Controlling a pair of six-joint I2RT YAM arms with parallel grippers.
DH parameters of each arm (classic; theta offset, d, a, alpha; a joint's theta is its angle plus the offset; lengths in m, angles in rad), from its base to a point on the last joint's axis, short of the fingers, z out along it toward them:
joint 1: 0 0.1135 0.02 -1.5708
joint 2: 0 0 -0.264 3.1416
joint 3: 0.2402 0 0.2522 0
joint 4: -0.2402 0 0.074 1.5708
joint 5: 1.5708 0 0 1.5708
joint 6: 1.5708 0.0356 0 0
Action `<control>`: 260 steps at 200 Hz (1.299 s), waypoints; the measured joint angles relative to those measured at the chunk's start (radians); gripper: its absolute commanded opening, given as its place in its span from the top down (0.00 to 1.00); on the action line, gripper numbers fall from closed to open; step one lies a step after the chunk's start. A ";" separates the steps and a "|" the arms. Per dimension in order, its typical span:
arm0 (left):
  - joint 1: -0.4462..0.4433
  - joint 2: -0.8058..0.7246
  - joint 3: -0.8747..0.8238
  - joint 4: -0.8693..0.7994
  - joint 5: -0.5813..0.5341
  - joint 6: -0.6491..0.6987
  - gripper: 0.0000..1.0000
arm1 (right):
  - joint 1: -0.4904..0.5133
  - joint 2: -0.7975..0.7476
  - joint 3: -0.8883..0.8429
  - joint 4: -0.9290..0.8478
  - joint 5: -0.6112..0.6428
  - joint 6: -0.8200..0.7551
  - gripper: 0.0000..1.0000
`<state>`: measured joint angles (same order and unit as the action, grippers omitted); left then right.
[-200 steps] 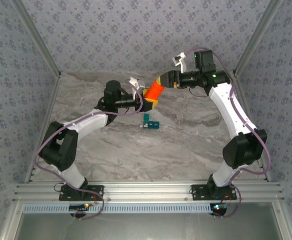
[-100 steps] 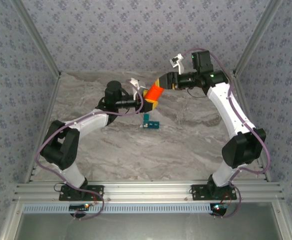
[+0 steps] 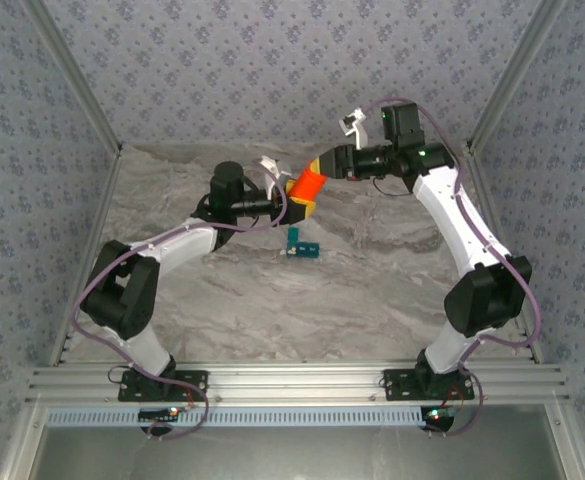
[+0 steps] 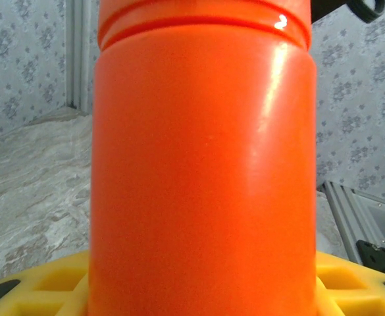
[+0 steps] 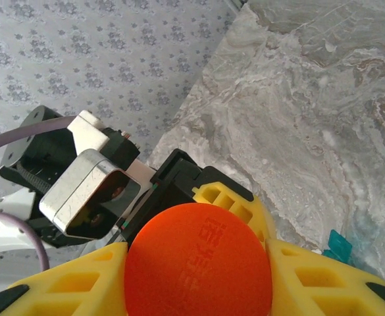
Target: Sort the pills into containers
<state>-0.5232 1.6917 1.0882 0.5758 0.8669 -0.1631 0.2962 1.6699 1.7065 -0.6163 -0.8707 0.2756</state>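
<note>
Orange bottle (image 3: pixel 308 186) is held at both ends. My left hand (image 3: pixel 302 203) grips it low. My right hand (image 3: pixel 322 167) grips its cap (image 5: pixel 197 263).

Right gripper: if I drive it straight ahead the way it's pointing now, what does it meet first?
The orange bottle, whose top sits between the fingers of the right gripper. Pushing on would likely press the bottle against the left gripper, which holds its lower body just beyond.
</note>
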 measured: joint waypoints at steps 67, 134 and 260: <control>-0.058 -0.051 -0.065 -0.147 -0.332 0.193 1.00 | 0.060 -0.001 -0.113 0.127 0.193 0.266 0.61; -0.169 -0.069 -0.086 -0.223 -0.755 0.374 1.00 | 0.070 0.025 -0.156 0.157 0.264 0.472 0.61; -0.203 -0.068 -0.114 -0.173 -0.882 0.413 1.00 | 0.075 0.028 -0.157 0.152 0.289 0.539 0.43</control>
<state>-0.7265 1.6234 0.9745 0.4026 -0.0154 0.2497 0.3714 1.6981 1.5494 -0.4644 -0.5819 0.8143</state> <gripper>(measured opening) 0.514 0.522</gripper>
